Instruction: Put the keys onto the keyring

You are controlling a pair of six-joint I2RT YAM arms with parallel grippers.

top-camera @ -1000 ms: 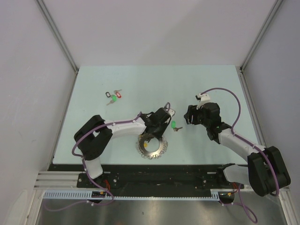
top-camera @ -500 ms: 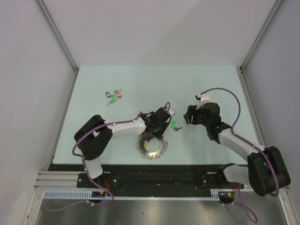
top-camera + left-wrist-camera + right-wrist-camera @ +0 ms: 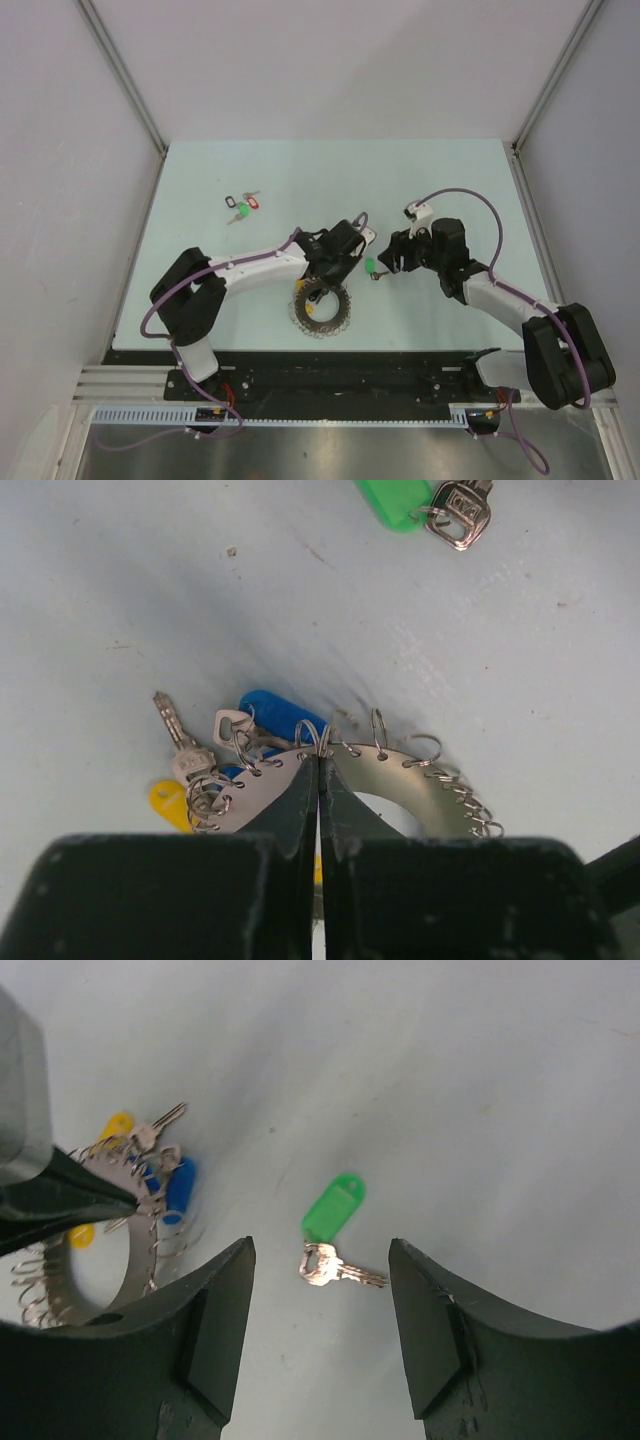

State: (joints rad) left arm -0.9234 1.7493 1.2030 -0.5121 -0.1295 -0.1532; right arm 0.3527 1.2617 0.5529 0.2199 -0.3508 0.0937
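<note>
Clamping the keyring point(image 3: 400, 780) rim, left gripper point(image 3: 318, 772); right gripper point(image 3: 320, 1248) spread wide.

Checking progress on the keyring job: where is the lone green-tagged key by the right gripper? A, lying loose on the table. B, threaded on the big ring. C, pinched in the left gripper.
A: the green-tagged key lies flat on the table, apart from the keyring, under the open right gripper.

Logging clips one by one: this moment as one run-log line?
left gripper shut on keyring | right gripper open near green-tagged key | green-tagged key loose on table | blue-tagged key at keyring
</note>
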